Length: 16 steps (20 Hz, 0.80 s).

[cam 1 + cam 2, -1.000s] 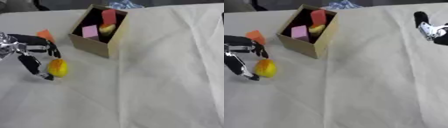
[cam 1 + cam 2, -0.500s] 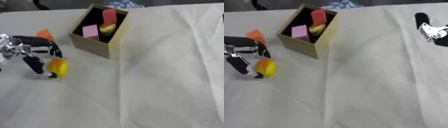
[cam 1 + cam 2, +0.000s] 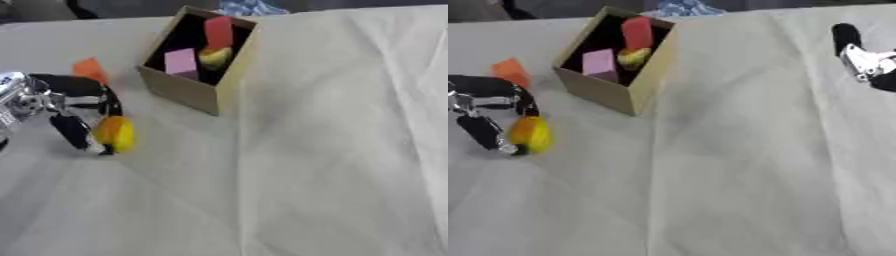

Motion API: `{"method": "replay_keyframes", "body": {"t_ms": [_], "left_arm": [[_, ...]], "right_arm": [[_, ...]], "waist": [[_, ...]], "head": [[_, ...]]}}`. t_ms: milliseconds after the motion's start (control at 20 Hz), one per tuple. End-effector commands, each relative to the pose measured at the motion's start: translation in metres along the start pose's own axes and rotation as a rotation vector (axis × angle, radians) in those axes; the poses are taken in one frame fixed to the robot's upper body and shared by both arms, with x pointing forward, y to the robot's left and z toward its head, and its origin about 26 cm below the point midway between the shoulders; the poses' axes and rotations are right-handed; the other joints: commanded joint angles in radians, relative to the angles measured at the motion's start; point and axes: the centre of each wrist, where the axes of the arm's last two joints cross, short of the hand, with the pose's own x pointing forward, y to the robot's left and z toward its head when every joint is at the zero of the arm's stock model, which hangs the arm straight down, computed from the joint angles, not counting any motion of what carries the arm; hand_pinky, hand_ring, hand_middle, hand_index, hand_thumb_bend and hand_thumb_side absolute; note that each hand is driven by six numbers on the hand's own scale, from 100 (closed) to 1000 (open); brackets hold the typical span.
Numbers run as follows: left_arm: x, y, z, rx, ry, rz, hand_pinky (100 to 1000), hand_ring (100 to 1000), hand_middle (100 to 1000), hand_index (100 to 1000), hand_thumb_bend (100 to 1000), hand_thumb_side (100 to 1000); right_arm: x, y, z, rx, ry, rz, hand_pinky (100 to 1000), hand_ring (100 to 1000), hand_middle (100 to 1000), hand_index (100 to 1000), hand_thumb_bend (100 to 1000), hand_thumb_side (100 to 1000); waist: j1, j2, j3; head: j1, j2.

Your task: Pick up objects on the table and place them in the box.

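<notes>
A yellow-orange rounded object point(image 3: 115, 134) lies on the white cloth at the left. My left hand point(image 3: 54, 102) is curled round it: the fingers point(image 3: 107, 99) arch down onto its top and the thumb point(image 3: 75, 132) touches its lower left side. Up and to the right stands the open cardboard box point(image 3: 194, 93). Inside it are a pink block point(image 3: 181, 61), a red block point(image 3: 219, 31) and a small yellow piece point(image 3: 213, 56). An orange block point(image 3: 87, 68) lies on the cloth just behind my left hand. My right hand point(image 3: 859, 56) hovers above the table at the right edge, fingers straight, holding nothing.
A white cloth point(image 3: 737, 165) with long folds covers the table. A blue crumpled thing point(image 3: 677, 7) lies at the far edge behind the box.
Hardly anything differs. My left hand stays curled at the yellow-orange object, which lies in the same spot. The right hand has barely shifted.
</notes>
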Motion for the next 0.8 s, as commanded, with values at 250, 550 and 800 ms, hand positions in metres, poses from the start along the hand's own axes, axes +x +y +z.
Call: {"method": "replay_keyframes", "body": {"t_ms": [250,550,800], "left_arm": [[0.009,0.037,0.042,0.15,-0.016,-0.033,728,671,624,736,286,377],[0.019,0.091,0.069,0.358,0.005,-0.077,753,686,642,752,316,361],[0.013,0.137,0.04,0.491,-0.013,-0.007,763,673,642,762,331,349]], "right_arm": [[0.002,-0.011,0.001,-0.028,0.007,0.026,886,820,720,824,100,475],[0.003,-0.013,0.0,-0.038,0.005,0.026,886,819,717,824,100,486],[0.005,-0.016,-0.004,-0.05,-0.026,0.025,887,821,718,824,100,441]], "waist": [[-0.004,-0.021,0.0],[-0.003,-0.03,0.005],[-0.007,-0.034,-0.003]], "head": [[0.0,-0.014],[-0.005,-0.015],[0.0,-0.018]]}}
